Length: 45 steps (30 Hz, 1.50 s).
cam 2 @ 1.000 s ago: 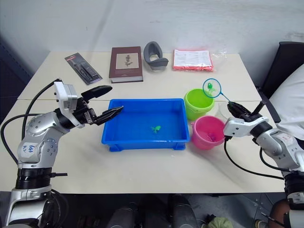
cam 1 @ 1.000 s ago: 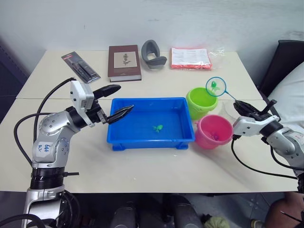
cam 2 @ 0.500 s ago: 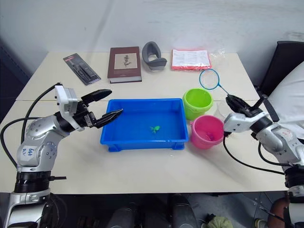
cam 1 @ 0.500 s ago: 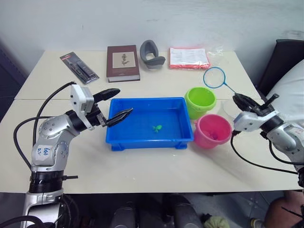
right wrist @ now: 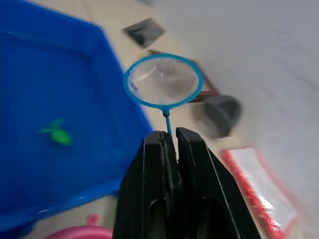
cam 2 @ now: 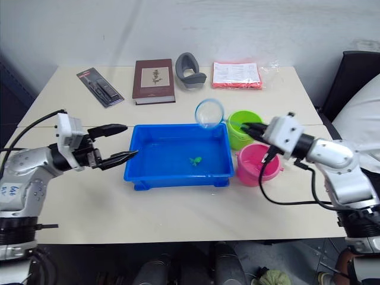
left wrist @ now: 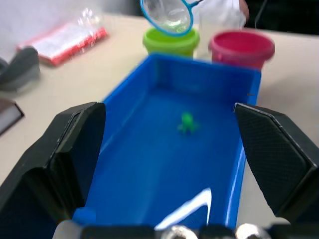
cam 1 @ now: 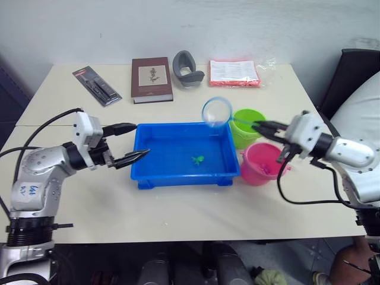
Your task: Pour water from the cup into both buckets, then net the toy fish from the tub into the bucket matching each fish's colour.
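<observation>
The blue tub (cam 1: 185, 178) sits mid-table with one green toy fish (cam 1: 197, 159) on its floor. Over its far right rim hangs the net (cam 1: 217, 111), its hoop empty. My right gripper (cam 1: 259, 126) is shut on the net's thin handle, above the lime green bucket (cam 1: 252, 117). The pink bucket (cam 1: 260, 165) stands just in front of the green one. In the left wrist view a clear cup (left wrist: 219, 17) stands behind the buckets. My left gripper (cam 1: 142, 139) hovers open at the tub's left end, holding nothing.
Along the back of the table lie a black packet (cam 1: 94, 86), a brown book (cam 1: 152, 79), a grey curved object (cam 1: 187, 67) and a red-edged packet (cam 1: 234, 72). A dark chair (cam 1: 356, 68) and a person in white (cam 1: 369, 110) are at the right.
My right gripper swung the net left, from beyond the green bucket to over the tub's far right rim. The green fish that lay in the net is gone from it. My left arm drew back slightly.
</observation>
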Each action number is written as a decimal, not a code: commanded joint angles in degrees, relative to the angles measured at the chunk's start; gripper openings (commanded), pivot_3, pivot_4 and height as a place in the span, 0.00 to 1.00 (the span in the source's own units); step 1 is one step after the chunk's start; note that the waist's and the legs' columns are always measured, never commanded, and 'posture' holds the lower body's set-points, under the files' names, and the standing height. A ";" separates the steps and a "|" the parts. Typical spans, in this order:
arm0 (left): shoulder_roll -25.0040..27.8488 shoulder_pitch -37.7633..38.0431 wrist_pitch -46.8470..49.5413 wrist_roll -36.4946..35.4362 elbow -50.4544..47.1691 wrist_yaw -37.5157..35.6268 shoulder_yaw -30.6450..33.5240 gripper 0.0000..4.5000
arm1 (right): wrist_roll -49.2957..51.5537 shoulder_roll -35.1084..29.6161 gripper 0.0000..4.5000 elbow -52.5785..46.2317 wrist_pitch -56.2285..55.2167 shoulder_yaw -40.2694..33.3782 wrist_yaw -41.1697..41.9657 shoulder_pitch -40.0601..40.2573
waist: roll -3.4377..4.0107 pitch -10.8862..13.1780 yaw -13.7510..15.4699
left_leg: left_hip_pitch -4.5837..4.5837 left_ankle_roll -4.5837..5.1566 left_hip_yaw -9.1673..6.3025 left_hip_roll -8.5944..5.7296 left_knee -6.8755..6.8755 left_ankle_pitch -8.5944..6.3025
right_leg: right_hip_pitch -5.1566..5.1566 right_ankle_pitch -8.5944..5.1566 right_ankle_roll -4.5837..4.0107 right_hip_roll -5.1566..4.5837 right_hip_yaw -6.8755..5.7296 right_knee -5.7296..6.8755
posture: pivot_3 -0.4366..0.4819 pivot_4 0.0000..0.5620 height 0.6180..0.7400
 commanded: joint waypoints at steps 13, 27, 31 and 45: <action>0.47 2.25 -0.57 -0.23 -1.69 -1.37 0.87 0.98 | -26.02 6.96 0.00 5.85 0.53 9.23 1.16 -11.67 | 0.01 0.01 -0.21 | -0.22 0.02 0.02 -0.03 0.02 -0.03 | -0.23 0.00 0.00 -0.01 -0.03 0.06 | 0.48 0.27 1.00; 1.23 7.68 -1.11 -0.56 -4.24 -0.65 3.32 0.98 | -24.94 7.89 0.00 1.75 14.90 10.61 14.06 -11.47 | 0.01 0.01 -0.17 | -0.25 0.07 -0.02 -0.03 0.02 -0.06 | -0.22 0.00 0.00 -0.03 -0.06 0.13 | 0.48 0.27 1.00; 1.20 8.03 -0.85 -0.71 -5.00 0.03 3.67 0.98 | -17.67 8.31 0.00 -0.53 22.82 8.86 19.74 -10.21 | 0.01 0.01 -0.11 | -0.25 0.06 -0.03 -0.03 0.02 -0.06 | -0.22 0.00 -0.01 -0.04 -0.06 0.03 | 0.48 0.27 1.00; 0.42 10.07 2.16 -1.96 -7.86 1.47 4.48 0.98 | -0.78 9.95 0.00 1.91 32.50 -6.21 18.14 -8.21 | 0.01 0.01 -0.04 | -0.26 0.05 -0.08 -0.04 0.00 -0.08 | -0.21 0.00 -0.01 -0.07 -0.08 -0.02 | 0.48 0.27 1.00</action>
